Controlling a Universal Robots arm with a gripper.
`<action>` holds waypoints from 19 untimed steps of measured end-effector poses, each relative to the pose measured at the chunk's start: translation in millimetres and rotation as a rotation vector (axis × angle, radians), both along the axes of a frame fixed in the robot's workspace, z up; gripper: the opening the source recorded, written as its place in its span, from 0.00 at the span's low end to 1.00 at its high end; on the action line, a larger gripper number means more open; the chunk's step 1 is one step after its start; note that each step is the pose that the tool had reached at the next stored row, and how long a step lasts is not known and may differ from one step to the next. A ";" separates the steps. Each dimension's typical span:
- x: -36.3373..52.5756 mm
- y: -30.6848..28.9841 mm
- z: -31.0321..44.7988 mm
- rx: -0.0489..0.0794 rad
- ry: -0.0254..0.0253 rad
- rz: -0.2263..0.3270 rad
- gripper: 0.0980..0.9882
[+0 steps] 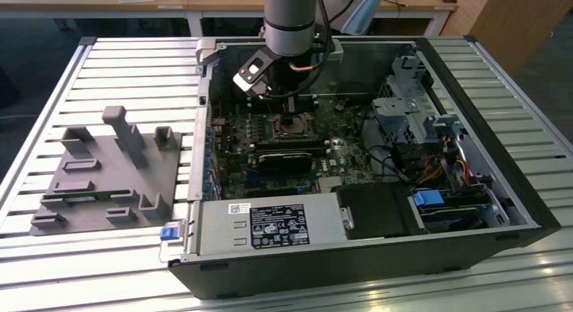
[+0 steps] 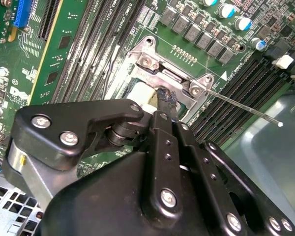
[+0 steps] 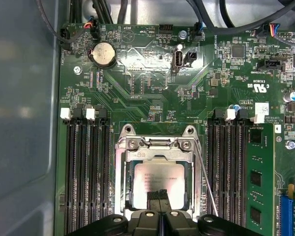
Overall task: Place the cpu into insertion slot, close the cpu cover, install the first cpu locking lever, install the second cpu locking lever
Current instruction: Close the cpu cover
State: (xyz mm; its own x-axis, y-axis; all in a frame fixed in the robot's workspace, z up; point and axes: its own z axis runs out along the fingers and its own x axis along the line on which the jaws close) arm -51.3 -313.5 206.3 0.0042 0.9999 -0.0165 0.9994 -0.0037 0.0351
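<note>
1. At the middle of the green board [image 3: 152, 88], the chip [image 3: 147, 179] lies flat in its socket [image 1: 291, 129], silver top up.
2. The cover plate [image 3: 122, 177] lies down around the chip, and its cut-out frames the silver top. Its hinge end sits on the side toward the coin battery [image 3: 103, 53].
3. The claw [image 3: 159, 195] has its two black fingers pressed together. The tips are at the chip's edge farthest from the hinge, but I cannot tell whether they touch it. In the second wrist view the claw [image 2: 165, 97] comes down at that same spot.
4. A thin wire lever [image 3: 205, 179] runs along one side of the socket. In the second wrist view the lever [image 2: 246, 108] juts out over the memory slots [image 2: 246, 86], its tip standing clear.
5. Long black memory slots [image 3: 86, 172] flank the socket on both sides.
6. In the exterior view the arm [image 1: 291, 23] reaches down into an open computer case [image 1: 358, 265] lying on a slatted table [image 1: 117, 64]. A grey plastic holder [image 1: 107, 171] sits on the table at the exterior view's left of the case.
</note>
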 end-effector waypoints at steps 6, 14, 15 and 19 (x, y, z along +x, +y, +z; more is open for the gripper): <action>-2.4 0.0 -1.7 0.000 0.0000 0.000 0.01; -4.2 0.0 -4.4 0.000 0.0000 0.000 0.01; -4.3 0.0 -4.8 0.000 0.0000 0.000 0.01; -4.3 0.0 -5.8 0.000 0.0001 0.000 0.01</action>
